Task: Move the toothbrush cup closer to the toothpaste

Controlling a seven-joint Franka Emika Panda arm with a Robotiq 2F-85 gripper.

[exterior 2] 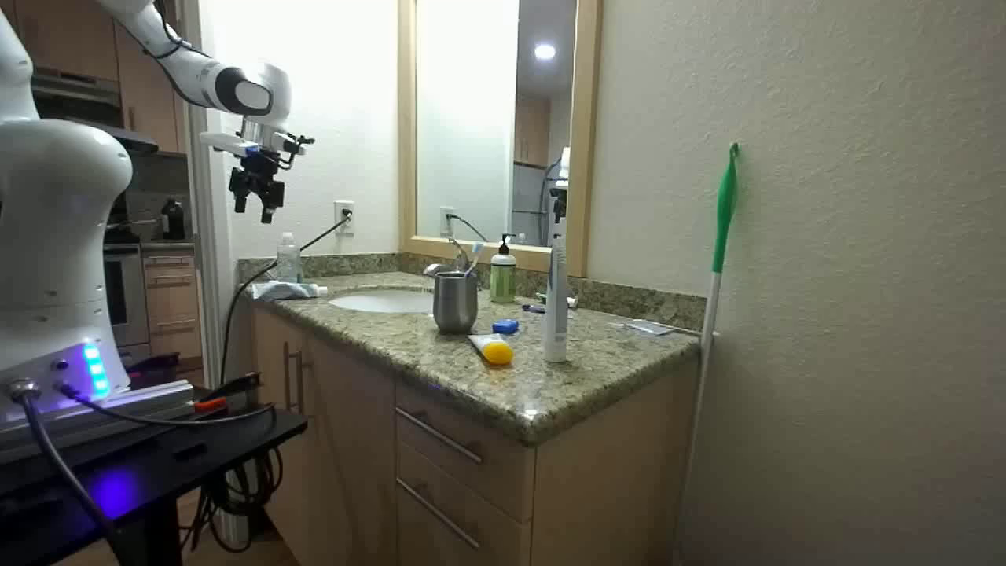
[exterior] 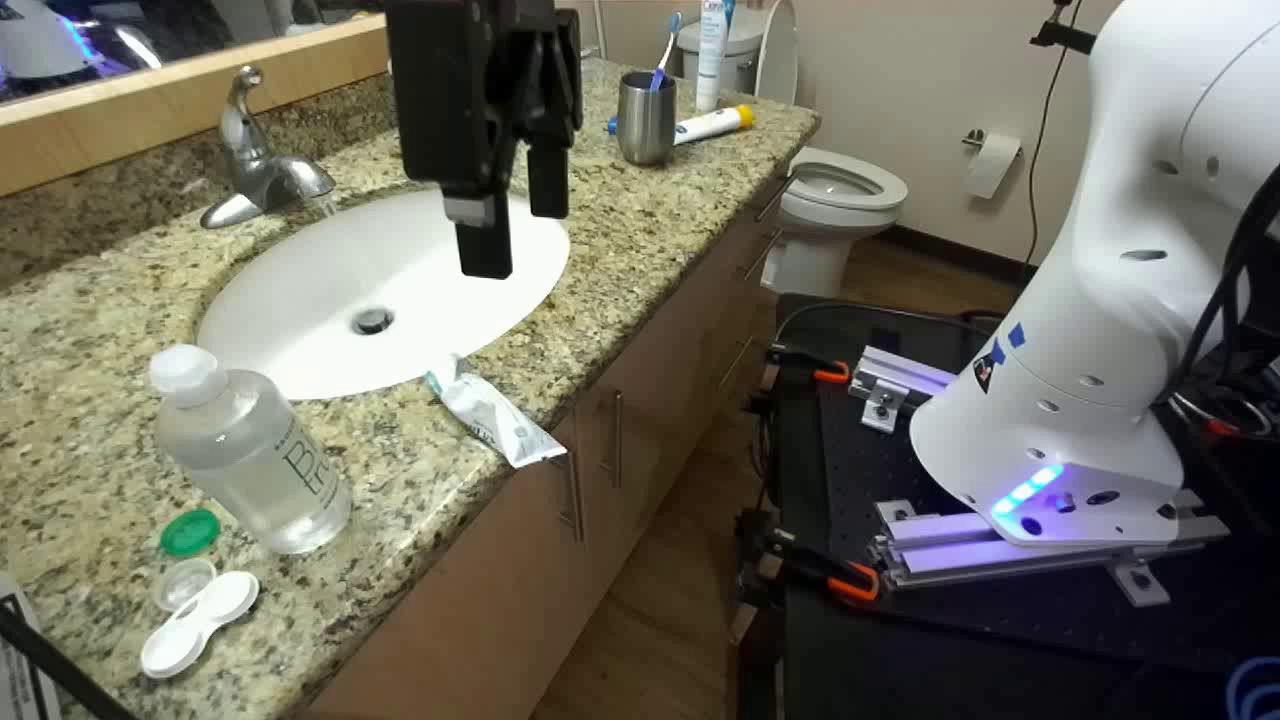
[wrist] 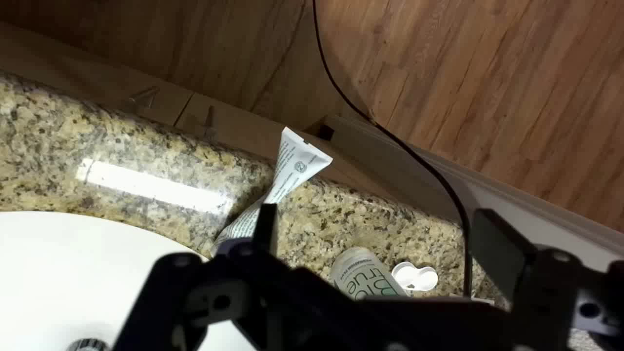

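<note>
Toothbrush cup [exterior 2: 455, 308] upright, well apart from higher claw [exterior 2: 254, 210]; claw spread wide.

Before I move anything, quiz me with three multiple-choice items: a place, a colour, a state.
1. Relative to the sink, the toothbrush cup is: A. inside; B. outside; C. underneath.
2. The cap on the tube lying by the cup is: A. yellow; B. green; C. black.
3. The gripper is: A. shut on the cup; B. shut, empty; C. open.

1 B: it stands on the counter in both exterior views.
2 A: yellow shows in both exterior views.
3 C: its jaws stand wide apart in the wrist view.
</note>
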